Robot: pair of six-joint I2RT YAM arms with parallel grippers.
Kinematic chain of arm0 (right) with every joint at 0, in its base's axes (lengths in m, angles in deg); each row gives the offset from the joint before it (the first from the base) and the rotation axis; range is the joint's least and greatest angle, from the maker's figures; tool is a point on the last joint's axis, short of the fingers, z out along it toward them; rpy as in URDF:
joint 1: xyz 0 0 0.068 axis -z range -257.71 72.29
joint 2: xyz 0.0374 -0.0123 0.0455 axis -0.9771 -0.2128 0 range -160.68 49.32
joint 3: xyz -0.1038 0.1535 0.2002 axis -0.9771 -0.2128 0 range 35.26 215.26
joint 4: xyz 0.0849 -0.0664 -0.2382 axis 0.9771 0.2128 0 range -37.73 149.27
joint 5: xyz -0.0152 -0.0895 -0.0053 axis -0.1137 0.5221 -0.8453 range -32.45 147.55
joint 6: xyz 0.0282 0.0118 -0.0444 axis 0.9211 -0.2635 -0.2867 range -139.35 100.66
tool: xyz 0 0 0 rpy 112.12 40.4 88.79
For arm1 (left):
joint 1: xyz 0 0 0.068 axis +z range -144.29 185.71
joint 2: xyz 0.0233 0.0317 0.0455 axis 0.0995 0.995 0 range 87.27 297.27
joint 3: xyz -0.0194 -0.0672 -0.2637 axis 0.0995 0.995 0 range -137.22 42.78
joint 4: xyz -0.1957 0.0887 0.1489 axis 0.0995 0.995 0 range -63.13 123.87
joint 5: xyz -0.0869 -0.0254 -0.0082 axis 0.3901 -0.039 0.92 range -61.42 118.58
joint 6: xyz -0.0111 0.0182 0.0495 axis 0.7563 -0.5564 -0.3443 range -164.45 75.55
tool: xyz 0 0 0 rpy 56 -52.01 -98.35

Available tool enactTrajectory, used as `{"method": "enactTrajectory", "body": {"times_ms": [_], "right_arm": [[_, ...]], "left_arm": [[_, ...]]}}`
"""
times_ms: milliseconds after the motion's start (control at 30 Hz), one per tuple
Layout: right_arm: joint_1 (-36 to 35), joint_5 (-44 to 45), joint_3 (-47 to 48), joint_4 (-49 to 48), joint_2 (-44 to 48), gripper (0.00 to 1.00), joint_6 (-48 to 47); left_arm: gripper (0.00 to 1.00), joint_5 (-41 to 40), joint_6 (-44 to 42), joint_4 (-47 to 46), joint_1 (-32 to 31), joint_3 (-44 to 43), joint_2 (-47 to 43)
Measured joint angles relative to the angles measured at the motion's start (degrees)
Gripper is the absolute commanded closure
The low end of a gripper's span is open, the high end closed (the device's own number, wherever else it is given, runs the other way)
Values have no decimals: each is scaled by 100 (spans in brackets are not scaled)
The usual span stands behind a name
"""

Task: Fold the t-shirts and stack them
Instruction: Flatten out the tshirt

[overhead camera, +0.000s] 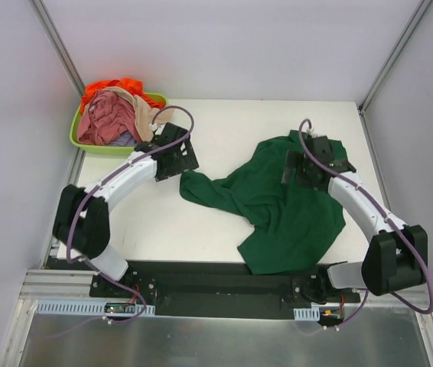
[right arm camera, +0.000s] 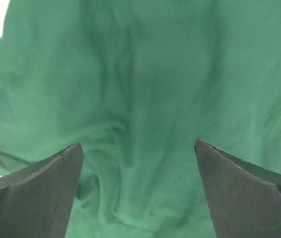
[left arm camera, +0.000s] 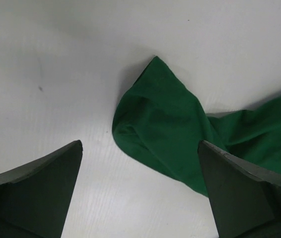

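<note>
The dark green t-shirt (overhead camera: 285, 210) is left crumpled and unfolded at centre-right of the table (overhead camera: 224, 122). The left gripper (overhead camera: 178, 157) and right gripper (overhead camera: 310, 164) are held wide apart over it, empty. The other t-shirts (overhead camera: 109, 118) are heaped in the far-left tub (overhead camera: 76, 139); nothing is stacked.

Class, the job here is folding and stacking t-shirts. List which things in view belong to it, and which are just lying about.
Belong to the job:
dark green t-shirt
pink t-shirt
orange t-shirt
beige t-shirt
lime-green tub
white table

Just lying about:
nothing
</note>
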Motion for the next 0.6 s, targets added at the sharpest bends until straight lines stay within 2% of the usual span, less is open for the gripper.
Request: {"method": "enactTrajectory", "body": {"times_ms": [133, 233, 433, 600], "right_arm": [[-46, -726, -1252, -133, 214, 4, 396], [-103, -1158, -1818, -177, 511, 4, 581], [-337, -1543, -2376, -313, 1412, 4, 870], [-398, -1552, -2664, -330, 1574, 4, 1001]], "left_arm": [[8, 210, -127, -72, 0, -535, 868], [21, 280, -208, -85, 28, -922, 1373], [30, 295, -260, -114, 151, -1180, 1895], [50, 457, -232, -103, 190, -1211, 2288]]}}
